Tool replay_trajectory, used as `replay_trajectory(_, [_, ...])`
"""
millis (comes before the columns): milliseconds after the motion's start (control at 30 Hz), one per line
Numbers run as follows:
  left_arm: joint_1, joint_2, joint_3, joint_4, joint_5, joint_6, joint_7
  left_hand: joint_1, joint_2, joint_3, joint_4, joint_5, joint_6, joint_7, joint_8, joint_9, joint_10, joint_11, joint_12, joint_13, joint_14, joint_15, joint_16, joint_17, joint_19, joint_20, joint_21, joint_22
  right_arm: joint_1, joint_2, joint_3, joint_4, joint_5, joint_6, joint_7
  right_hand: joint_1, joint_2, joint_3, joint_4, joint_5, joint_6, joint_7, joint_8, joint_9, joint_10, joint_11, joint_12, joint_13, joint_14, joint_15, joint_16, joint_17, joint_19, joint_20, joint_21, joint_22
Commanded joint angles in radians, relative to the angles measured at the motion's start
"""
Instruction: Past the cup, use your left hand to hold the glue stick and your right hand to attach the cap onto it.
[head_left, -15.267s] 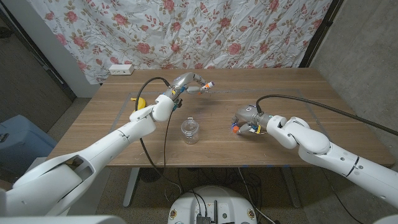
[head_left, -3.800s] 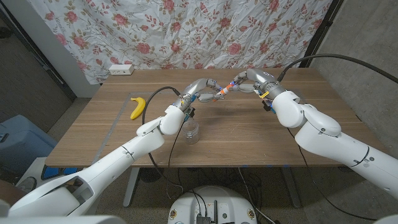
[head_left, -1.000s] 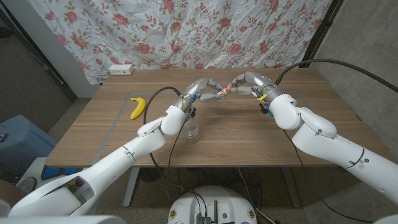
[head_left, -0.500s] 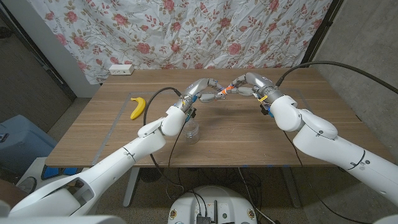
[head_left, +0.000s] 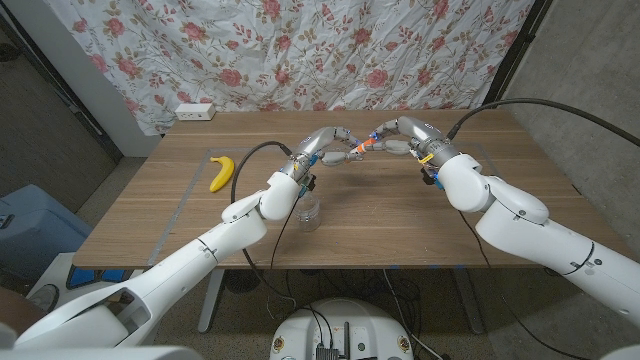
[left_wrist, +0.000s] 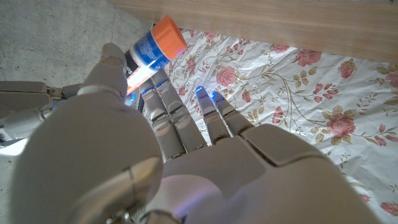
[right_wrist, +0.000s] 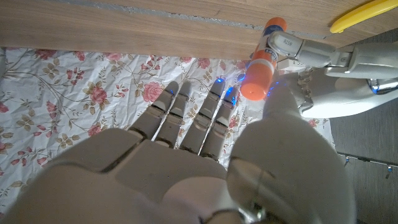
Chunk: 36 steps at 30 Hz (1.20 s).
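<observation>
Both hands meet in the air above the far half of the counter (head_left: 400, 215), beyond the cup (head_left: 307, 210). The left hand (head_left: 328, 146) grips the glue stick (head_left: 352, 154) by its body. The right hand (head_left: 400, 134) pinches the orange cap (head_left: 369, 143) between thumb and fingers at the stick's free end.

In the right wrist view, the cap (right_wrist: 256, 79) sits in line with the stick (right_wrist: 268, 38), and no gap is visible between them. In the left wrist view, an orange end (left_wrist: 168, 35) of the assembly projects past the thumb.

Status: stick lifted and held, cap brought to the stick and apparently engaged. Whether the cap is pushed fully home cannot be told from these views. Judged remaining: a final press or twist to seat the cap, then release by the right hand.

A banana (head_left: 220, 171) lies on the counter, well to the left of the cup.
</observation>
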Motion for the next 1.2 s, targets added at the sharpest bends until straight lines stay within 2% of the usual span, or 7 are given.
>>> replay_trajectory(33, [0.004, 0.001, 0.0, -0.005, 0.003, 0.004, 0.0, 0.015, 0.059, 0.01, 0.002, 0.004, 0.014, 0.006, 0.009, 0.007, 0.004, -0.008, 0.007, 0.004, 0.011, -0.144, 0.0, 0.002, 0.009, -0.038, 0.002, 0.003, -0.001, -0.016, 0.011, 0.002, 0.023, 0.023, 0.015, -0.017, -0.016, -0.014, 0.001, 0.017, -0.023, 0.005, -0.01, 0.002, -0.035, 0.001, -0.002, 0.003, -0.018, -0.111, -0.012, 0.002, -0.01, 0.003, -0.002, 0.002])
replay_trajectory(233, [-0.003, 0.001, 0.001, -0.001, 0.002, 0.002, -0.005, 0.016, 0.059, 0.01, 0.002, 0.004, 0.014, 0.005, 0.009, 0.007, 0.003, -0.008, 0.006, 0.004, 0.012, -0.144, 0.0, 0.002, 0.01, -0.037, 0.002, 0.003, 0.004, -0.026, 0.018, 0.007, 0.042, 0.035, 0.033, -0.058, -0.028, -0.035, 0.016, 0.04, -0.071, 0.008, -0.029, -0.004, -0.091, 0.002, -0.003, 0.005, -0.054, -0.059, -0.029, 0.005, -0.037, 0.018, -0.004, 0.003])
replay_trajectory(533, [-0.013, -0.001, 0.002, 0.01, 0.001, -0.002, -0.009, 0.016, 0.06, 0.009, 0.002, 0.004, 0.013, 0.006, 0.009, 0.007, 0.004, -0.008, 0.007, 0.004, 0.012, -0.144, 0.0, 0.002, 0.01, -0.038, 0.002, 0.003, 0.002, -0.046, 0.035, 0.011, 0.068, 0.061, 0.046, -0.117, -0.046, -0.07, 0.034, 0.071, -0.168, 0.016, -0.05, -0.006, -0.182, 0.01, -0.004, 0.006, -0.114, -0.02, -0.054, 0.009, -0.085, 0.038, -0.006, 0.003])
replay_trajectory(767, [-0.013, 0.0, -0.002, 0.013, -0.001, 0.002, -0.005, 0.016, 0.06, 0.009, 0.002, 0.004, 0.013, 0.006, 0.009, 0.007, 0.004, -0.008, 0.007, 0.004, 0.012, -0.144, 0.0, 0.002, 0.009, -0.038, 0.002, 0.003, 0.003, -0.056, 0.045, 0.022, 0.096, 0.087, 0.06, -0.168, -0.061, -0.103, 0.052, 0.09, -0.274, 0.033, -0.06, -0.007, -0.271, 0.046, -0.005, 0.006, -0.175, 0.019, -0.079, 0.01, -0.126, 0.054, -0.006, 0.003])
replay_trajectory(867, [-0.012, 0.0, -0.002, 0.017, -0.003, 0.0, -0.002, 0.016, 0.06, 0.009, 0.002, 0.004, 0.013, 0.007, 0.009, 0.007, 0.004, -0.008, 0.007, 0.004, 0.012, -0.144, 0.0, 0.002, 0.01, -0.038, 0.002, 0.003, 0.008, -0.06, 0.047, 0.023, 0.108, 0.085, 0.074, -0.18, -0.066, -0.113, 0.055, 0.095, -0.297, 0.039, -0.059, -0.007, -0.307, 0.052, -0.008, 0.006, -0.201, 0.032, -0.089, 0.01, -0.148, 0.06, -0.009, 0.003])
replay_trajectory(1000, [-0.01, -0.001, -0.004, 0.021, -0.006, -0.001, 0.004, 0.016, 0.06, 0.009, 0.002, 0.004, 0.014, 0.006, 0.01, 0.007, 0.004, -0.008, 0.007, 0.004, 0.012, -0.144, 0.0, 0.002, 0.01, -0.037, 0.002, 0.003, 0.012, -0.06, 0.056, 0.035, 0.142, 0.101, 0.089, -0.209, -0.075, -0.141, 0.066, 0.105, -0.369, 0.04, -0.059, -0.007, -0.398, 0.067, -0.007, 0.004, -0.271, 0.069, -0.108, 0.011, -0.223, 0.07, -0.012, 0.003])
replay_trajectory(1200, [-0.016, -0.007, -0.006, 0.04, -0.009, -0.012, 0.018, 0.017, 0.06, 0.009, 0.002, 0.004, 0.016, 0.007, 0.01, 0.007, 0.005, -0.008, 0.007, 0.005, 0.012, -0.144, 0.0, 0.002, 0.01, -0.038, 0.002, 0.003, 0.02, -0.056, 0.058, 0.067, 0.166, 0.156, 0.083, -0.244, -0.076, -0.164, 0.082, 0.11, -0.45, 0.049, -0.065, -0.008, -0.468, 0.082, -0.007, 0.003, -0.313, 0.079, -0.113, 0.014, -0.258, 0.08, -0.009, 0.004])
